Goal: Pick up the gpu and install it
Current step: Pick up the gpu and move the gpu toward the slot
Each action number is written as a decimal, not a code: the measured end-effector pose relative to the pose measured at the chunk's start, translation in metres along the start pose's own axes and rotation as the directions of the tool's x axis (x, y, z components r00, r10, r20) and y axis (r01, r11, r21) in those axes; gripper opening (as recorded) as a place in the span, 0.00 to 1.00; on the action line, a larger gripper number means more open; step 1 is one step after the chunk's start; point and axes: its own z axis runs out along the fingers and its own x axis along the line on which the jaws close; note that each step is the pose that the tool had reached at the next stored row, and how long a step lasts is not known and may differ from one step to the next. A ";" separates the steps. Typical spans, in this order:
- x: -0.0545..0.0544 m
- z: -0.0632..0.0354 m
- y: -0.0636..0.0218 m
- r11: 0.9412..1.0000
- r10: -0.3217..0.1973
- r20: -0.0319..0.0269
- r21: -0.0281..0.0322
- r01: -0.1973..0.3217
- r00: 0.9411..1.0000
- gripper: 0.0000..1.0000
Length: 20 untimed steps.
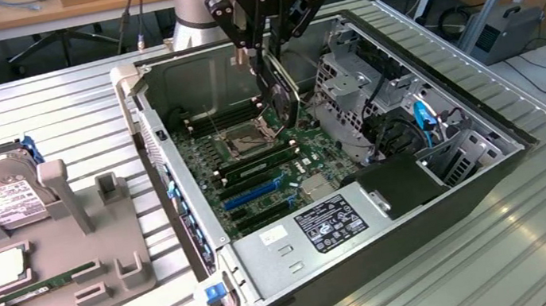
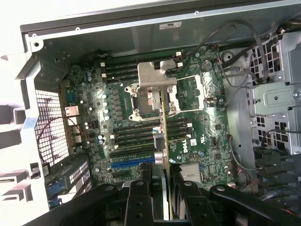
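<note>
Hand: the hand pinches the gpu by its upper edge, one finger on each side.
Gpu: hangs upright and edge-on just below the hand, inside the open computer case, over the motherboard; whether it touches the board cannot be told.
Worktop: ribbed metal worktop; on the exterior view's left, a grey holder carries a hard drive.
Room: desks and cables behind.
</note>
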 end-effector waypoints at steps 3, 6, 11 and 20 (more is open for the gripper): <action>0.000 0.0003 0.0000 1.000 0.000 0.000 0.000 0.000 1.000 0.28; 0.000 0.0008 0.0000 1.000 0.000 0.000 0.000 0.000 1.000 0.28; -0.003 0.0080 0.0016 1.000 0.000 0.000 0.000 0.000 1.000 0.28; -0.008 0.0195 0.0040 1.000 0.000 0.000 0.000 0.000 1.000 0.28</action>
